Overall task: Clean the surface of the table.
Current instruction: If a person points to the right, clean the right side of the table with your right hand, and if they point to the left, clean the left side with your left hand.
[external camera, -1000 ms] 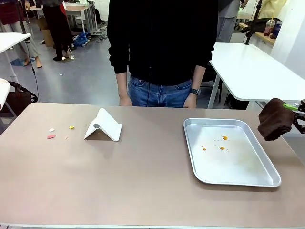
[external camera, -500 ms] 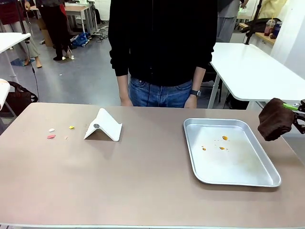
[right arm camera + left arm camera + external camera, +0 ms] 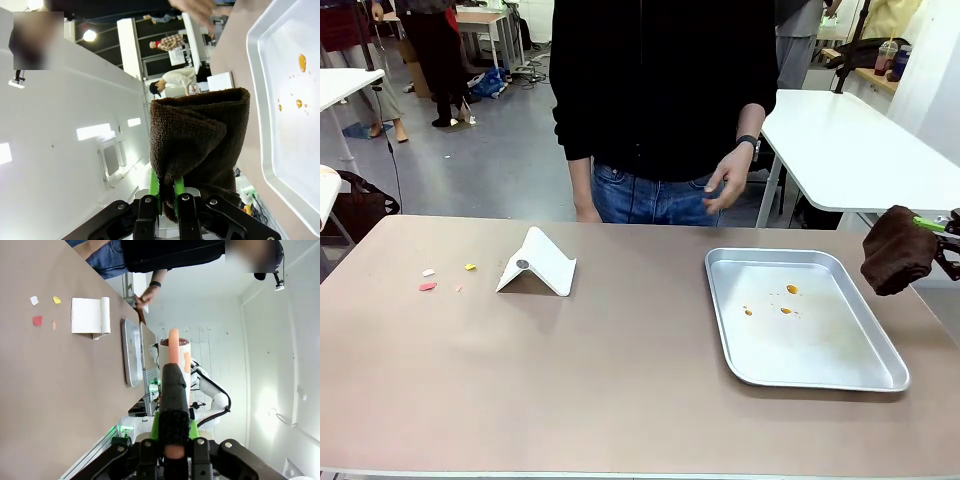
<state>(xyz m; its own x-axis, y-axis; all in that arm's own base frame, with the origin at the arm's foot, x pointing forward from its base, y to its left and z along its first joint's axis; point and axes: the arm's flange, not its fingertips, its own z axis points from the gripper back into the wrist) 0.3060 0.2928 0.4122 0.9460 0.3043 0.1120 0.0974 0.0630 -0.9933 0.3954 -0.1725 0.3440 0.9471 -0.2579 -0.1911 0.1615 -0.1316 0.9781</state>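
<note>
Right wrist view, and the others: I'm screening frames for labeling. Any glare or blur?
Right wrist view: lights blown out, person's hand blurred, cloth sharp. Front view: even light, hand slightly soft. Left wrist view: bright glare patch on the wall.

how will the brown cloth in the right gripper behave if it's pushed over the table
Probably floppy: the brown cloth droops in folds from the right gripper, so it should flatten and bunch rather than slide stiffly. Its looped, towel-like pile suggests it drags on the table, not slips. Likely light, held by one pinch.
</note>
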